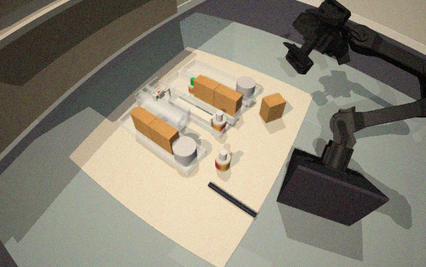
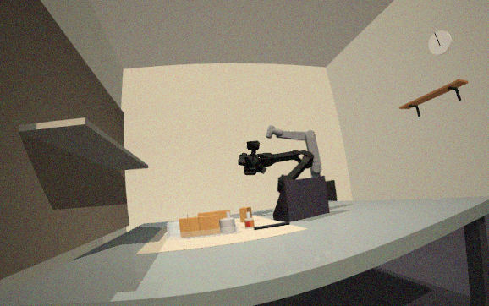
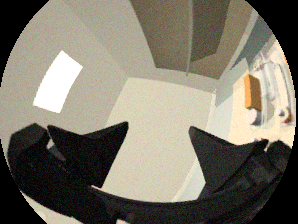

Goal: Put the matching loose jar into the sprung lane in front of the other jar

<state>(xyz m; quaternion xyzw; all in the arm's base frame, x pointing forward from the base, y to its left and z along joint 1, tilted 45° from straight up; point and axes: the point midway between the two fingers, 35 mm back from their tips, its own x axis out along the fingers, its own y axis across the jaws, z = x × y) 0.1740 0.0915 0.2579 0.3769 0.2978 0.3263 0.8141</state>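
The loose jar, with a white cap and red-orange label, stands upright in front of the lanes. A similar jar stands at the front end of the clear middle lane, its cap showing above a grey cylinder in the exterior view. The pale pusher plate is right behind it; contact cannot be made out. The clear front stop is hard to see. My gripper is open and empty, fingers wide apart, raised well above the table and away from both jars. It points sideways towards a wall.
Orange boxes and a grey cylinder fill one side lane; similar boxes and a cylinder occupy the other. A green-capped jar, a loose orange box and a black bar also show.
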